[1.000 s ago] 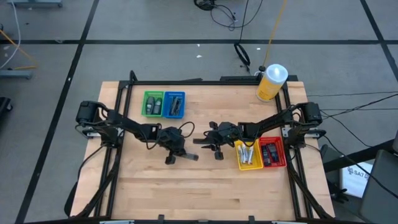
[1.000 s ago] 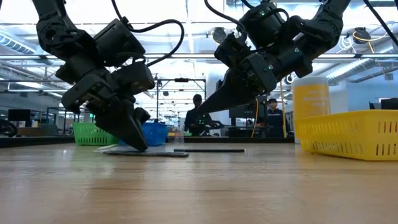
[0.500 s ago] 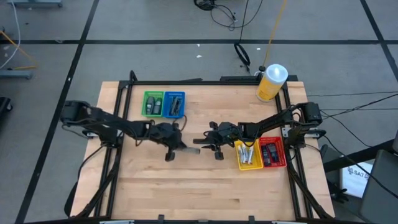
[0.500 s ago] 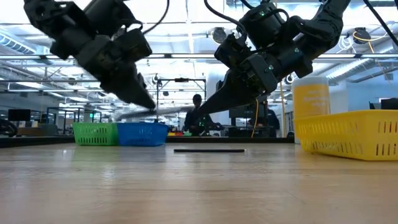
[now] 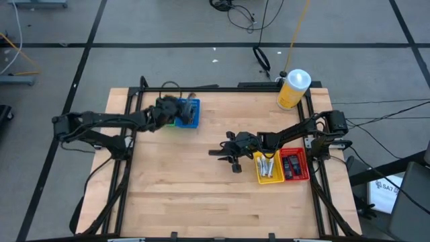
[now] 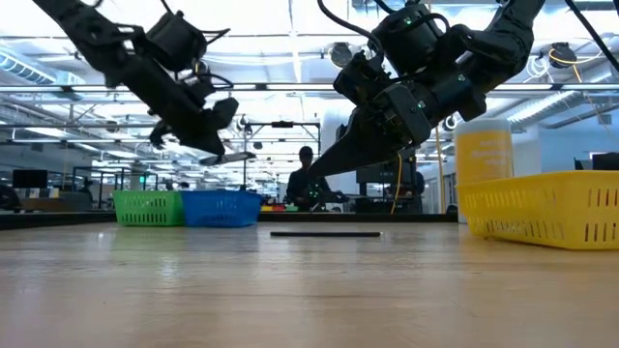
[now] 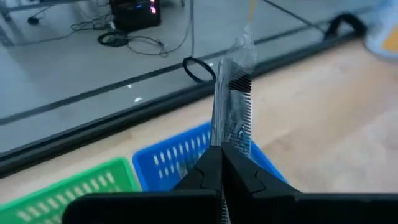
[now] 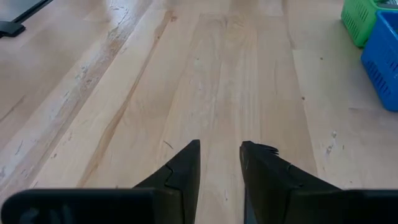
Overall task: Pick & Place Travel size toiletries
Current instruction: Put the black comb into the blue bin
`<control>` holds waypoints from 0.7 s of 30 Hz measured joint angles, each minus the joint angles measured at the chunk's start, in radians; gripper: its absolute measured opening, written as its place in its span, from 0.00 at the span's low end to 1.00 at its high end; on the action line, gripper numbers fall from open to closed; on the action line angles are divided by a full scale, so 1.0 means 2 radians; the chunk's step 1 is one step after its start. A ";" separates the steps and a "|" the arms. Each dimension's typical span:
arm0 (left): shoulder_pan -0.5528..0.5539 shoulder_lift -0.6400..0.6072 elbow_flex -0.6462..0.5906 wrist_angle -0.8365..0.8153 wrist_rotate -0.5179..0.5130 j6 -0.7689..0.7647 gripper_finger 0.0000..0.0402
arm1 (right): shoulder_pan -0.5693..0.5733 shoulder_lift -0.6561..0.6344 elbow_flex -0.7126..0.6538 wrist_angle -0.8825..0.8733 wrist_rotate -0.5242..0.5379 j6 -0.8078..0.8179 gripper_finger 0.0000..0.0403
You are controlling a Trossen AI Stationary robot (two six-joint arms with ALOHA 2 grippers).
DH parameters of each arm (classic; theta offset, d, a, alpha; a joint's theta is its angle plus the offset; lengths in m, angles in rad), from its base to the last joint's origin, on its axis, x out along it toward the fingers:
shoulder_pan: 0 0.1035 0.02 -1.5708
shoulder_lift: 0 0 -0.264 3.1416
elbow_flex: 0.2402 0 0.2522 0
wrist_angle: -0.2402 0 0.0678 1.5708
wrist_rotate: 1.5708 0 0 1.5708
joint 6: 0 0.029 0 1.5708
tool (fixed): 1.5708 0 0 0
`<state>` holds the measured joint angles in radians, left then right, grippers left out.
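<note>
My left gripper [image 5: 179, 113] is raised over the blue tray [image 5: 191, 113] near the table's far left and is shut on a flat silver-grey toiletry packet [image 7: 231, 93]. In the low view the packet [image 6: 235, 155] sticks out past the fingertips, above the blue tray [image 6: 221, 208]. My right gripper [image 8: 220, 163] hangs open above the table's middle, its fingers pointing left and touching nothing. A flat dark item [image 6: 324, 233] lies on the wood below it. More toiletries sit in the green tray [image 5: 164, 111], yellow tray [image 5: 268, 168] and red tray [image 5: 293, 166]. My left gripper pinches the packet between its two fingers at the packet's near end [image 7: 222, 144]. The rest of the packet reaches out beyond the fingertips, edge-on to the wrist view. It is lifted clear of the table and tray, lying roughly level in the low view.
A large yellow bottle with a white cap [image 5: 293, 89] stands at the far right corner. The yellow and red trays sit side by side at the right edge, the green and blue ones at far left. Bare wood [image 5: 201, 202] spans the near half. People stand in the room behind.
My left gripper has risen from the table's middle with the packet in its fingers, lifting it clear of the wood, and has swung toward the far left until it is above the blue tray. The flat dark item has stayed where it lay.
</note>
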<state>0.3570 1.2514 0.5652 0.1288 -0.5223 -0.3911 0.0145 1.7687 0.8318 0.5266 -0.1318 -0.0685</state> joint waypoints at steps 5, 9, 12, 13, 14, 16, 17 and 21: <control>0.036 0.042 0.001 0.058 0.016 -0.024 0.00 | 0.000 0.000 0.000 0.000 0.000 0.001 0.26; 0.035 0.071 0.000 0.035 0.017 -0.076 0.01 | 0.000 0.000 0.000 0.000 0.000 0.001 0.26; 0.024 0.090 0.000 0.048 0.015 -0.095 0.02 | 0.000 0.000 0.000 0.000 0.000 0.000 0.26; 0.021 0.096 0.000 0.050 0.015 -0.096 0.03 | 0.000 0.000 0.000 0.000 0.000 0.000 0.26; 0.019 0.100 0.000 0.050 0.015 -0.098 0.04 | 0.000 0.000 0.000 0.000 0.000 0.000 0.26; 0.017 0.105 0.000 0.048 0.014 -0.105 0.07 | 0.000 0.000 0.000 0.000 0.000 0.000 0.26; 0.017 0.105 0.000 0.043 0.014 -0.107 0.08 | 0.000 0.000 0.000 0.000 0.000 0.000 0.26; 0.017 0.103 0.000 0.028 0.014 -0.095 0.18 | 0.000 0.000 0.000 0.000 0.000 0.000 0.26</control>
<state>0.3909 1.4582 0.5648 0.1850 -0.4944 -0.5802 0.0147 1.7687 0.8318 0.5259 -0.1318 -0.0681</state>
